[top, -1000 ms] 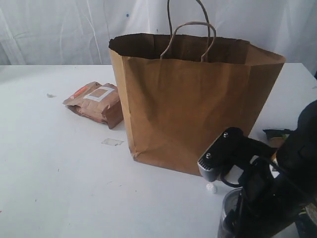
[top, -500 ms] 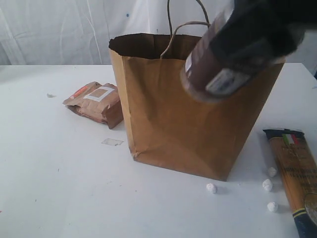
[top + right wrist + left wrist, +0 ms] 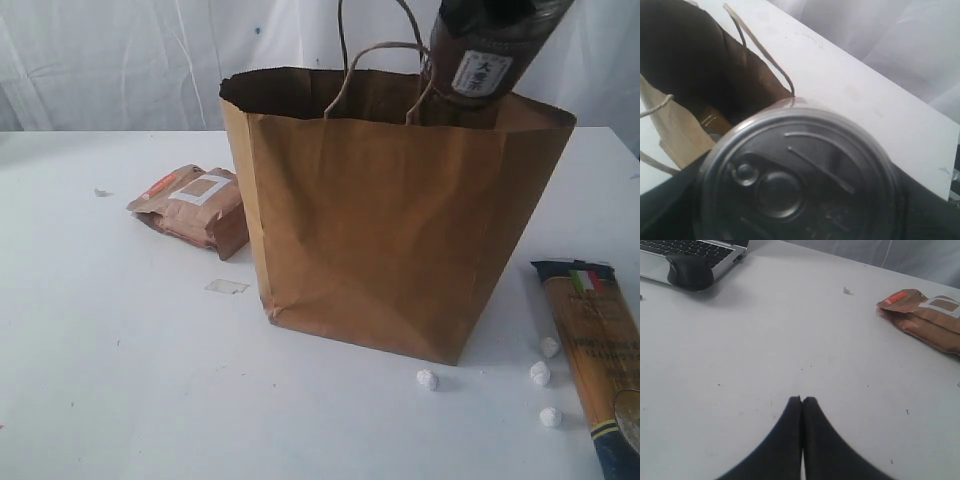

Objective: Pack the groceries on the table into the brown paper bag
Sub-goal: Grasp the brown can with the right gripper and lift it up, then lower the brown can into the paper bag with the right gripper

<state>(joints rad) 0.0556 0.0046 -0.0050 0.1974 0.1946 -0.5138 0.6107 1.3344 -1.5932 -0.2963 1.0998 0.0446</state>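
Note:
The brown paper bag [image 3: 390, 220] stands open in the middle of the table [image 3: 120, 380]. A dark pull-tab can [image 3: 490, 50] hangs over the bag's right rear rim, beside the cord handles. In the right wrist view the can's tab end [image 3: 790, 165] fills the frame, and my right gripper [image 3: 797, 202] is shut on its sides above the bag's dark inside [image 3: 690, 60]. The brown labelled pouch [image 3: 195, 208] lies left of the bag. The spaghetti packet [image 3: 598, 350] lies at the front right. My left gripper [image 3: 801, 399] is shut and empty over bare table, well away from the pouch [image 3: 925, 315].
Small white pellets [image 3: 427, 380] [image 3: 540, 373] lie in front of the bag and beside the spaghetti. A scrap of tape [image 3: 227, 286] sits left of the bag's base. A laptop [image 3: 690, 250] and a black mouse [image 3: 689, 272] are at the table's far left.
The right arm has lifted the can from the table's front right corner up to above the bag's opening. The spaghetti packet and pellets are now uncovered. The left gripper has not moved.

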